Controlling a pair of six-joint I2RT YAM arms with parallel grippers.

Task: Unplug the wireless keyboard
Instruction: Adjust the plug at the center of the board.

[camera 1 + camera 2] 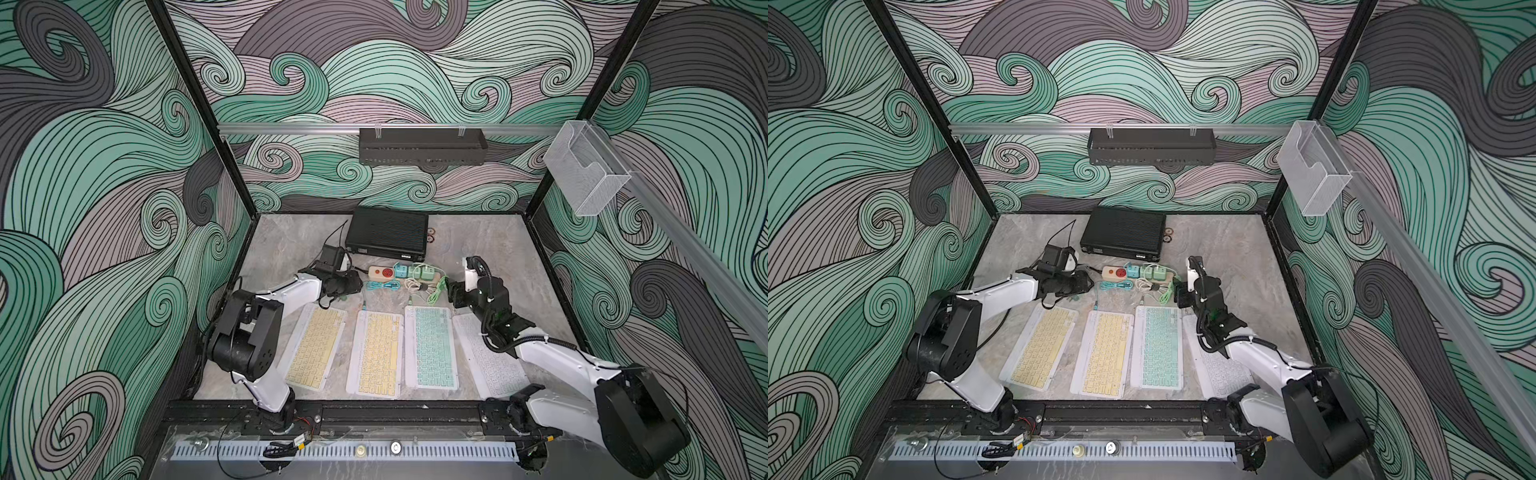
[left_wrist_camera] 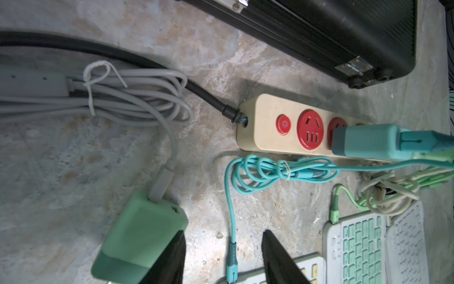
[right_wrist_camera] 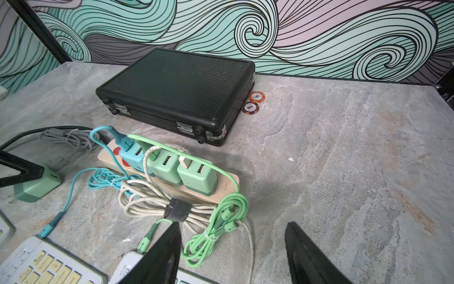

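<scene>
The left pincer (image 2: pixel 224 234) is spread with nothing between its jaws. A loose green charger (image 2: pixel 145 231) lies against the outside of one finger. Next along, a blue cable (image 2: pixel 232 221) runs from the power strip (image 2: pixel 265 123) into the back edge of a yellow keyboard (image 1: pixel 376 353). A green cable (image 3: pixel 147 236) plugs into the green keyboard (image 1: pixel 432 347) beside it. The right pincer (image 3: pixel 233 225) hovers spread by that green plug, gripping nothing. I cannot tell which keyboard is meant, though the right pincer's position suggests the green one. These keyboards look thin and light, and would likely slide on the smooth surface (image 3: pixel 344 159) when tugged. The cords are limp, and the short moulded plug sleeve is the only stiff part. Pinch there, close to the socket, and pull straight out, ideally with the keyboard braced.
</scene>
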